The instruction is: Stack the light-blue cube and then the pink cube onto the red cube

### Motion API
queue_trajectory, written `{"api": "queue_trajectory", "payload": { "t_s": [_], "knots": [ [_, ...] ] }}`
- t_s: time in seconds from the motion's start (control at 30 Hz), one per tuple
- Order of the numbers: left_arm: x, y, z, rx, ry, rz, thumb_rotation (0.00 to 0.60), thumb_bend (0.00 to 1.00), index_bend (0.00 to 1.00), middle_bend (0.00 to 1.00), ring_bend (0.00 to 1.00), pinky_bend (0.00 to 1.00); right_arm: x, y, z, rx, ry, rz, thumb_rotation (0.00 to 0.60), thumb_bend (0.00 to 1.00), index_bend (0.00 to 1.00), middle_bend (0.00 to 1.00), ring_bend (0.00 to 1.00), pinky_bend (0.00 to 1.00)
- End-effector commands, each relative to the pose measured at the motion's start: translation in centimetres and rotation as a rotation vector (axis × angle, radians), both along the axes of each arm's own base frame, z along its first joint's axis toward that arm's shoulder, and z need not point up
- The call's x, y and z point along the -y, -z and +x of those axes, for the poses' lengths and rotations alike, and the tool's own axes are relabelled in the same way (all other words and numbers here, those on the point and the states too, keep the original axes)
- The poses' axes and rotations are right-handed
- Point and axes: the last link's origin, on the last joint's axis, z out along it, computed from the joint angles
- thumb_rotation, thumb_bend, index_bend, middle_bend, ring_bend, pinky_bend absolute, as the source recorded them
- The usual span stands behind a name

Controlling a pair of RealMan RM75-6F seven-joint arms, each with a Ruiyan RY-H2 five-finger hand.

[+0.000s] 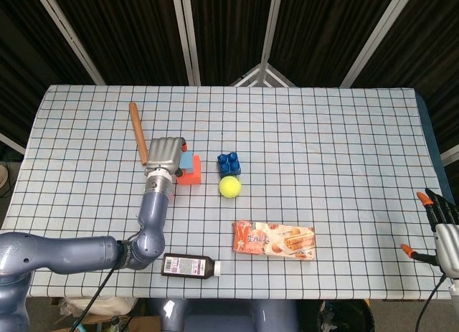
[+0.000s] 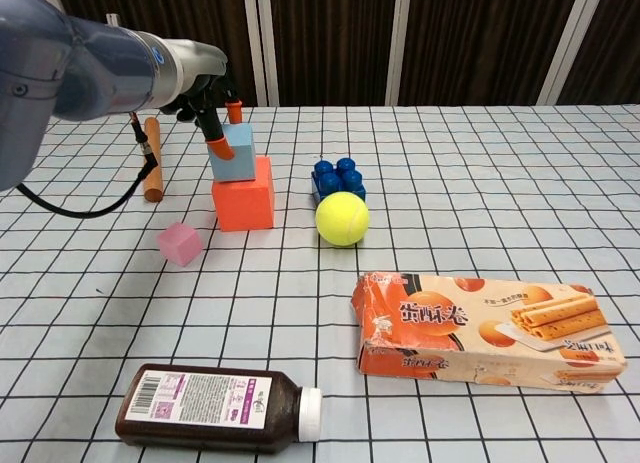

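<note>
Head view: left hand (image 1: 164, 153) covers part of the light-blue cube (image 1: 189, 162) and part of the red cube (image 1: 191, 176); pink cube is hidden under the forearm there. Chest view fills the gaps: light-blue cube (image 2: 233, 151) sits on the red cube (image 2: 243, 192), toward its left side, with the left hand (image 2: 203, 81) gripping it, orange-tipped fingers (image 2: 220, 148) on its front and back. Pink cube (image 2: 179, 243) lies on the table (image 2: 480, 183) just left-front of the red cube, apart from it.

Right hand (image 1: 442, 232) shows only in head view, at the right edge, partly cut off, fingers spread, holding nothing.

Blue brick (image 2: 338, 177) touches the tennis ball (image 2: 342, 218).
</note>
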Motion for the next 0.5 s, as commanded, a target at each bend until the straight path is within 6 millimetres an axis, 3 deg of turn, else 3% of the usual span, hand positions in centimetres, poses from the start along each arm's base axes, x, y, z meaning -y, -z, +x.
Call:
{"api": "queue_trajectory", "payload": {
  "t_s": [0.03, 0.5],
  "knots": [
    [0.01, -0.02, 0.01, 0.002, 0.001, 0.0, 0.6, 0.34, 0.47, 0.84, 0.82, 0.97, 0.02, 0.03, 0.01, 0.0, 0.0, 0.001, 0.6, 0.13, 0.0, 0.01, 0.03, 0.1],
    [0.15, 0.14, 0.19, 0.009, 0.009, -0.015, 0.6, 0.34, 0.47, 0.84, 0.82, 0.97, 0.05, 0.11, 0.05, -0.002, 0.001, 0.004, 0.6, 0.13, 0.0, 0.01, 0.03, 0.1]
  ]
}}
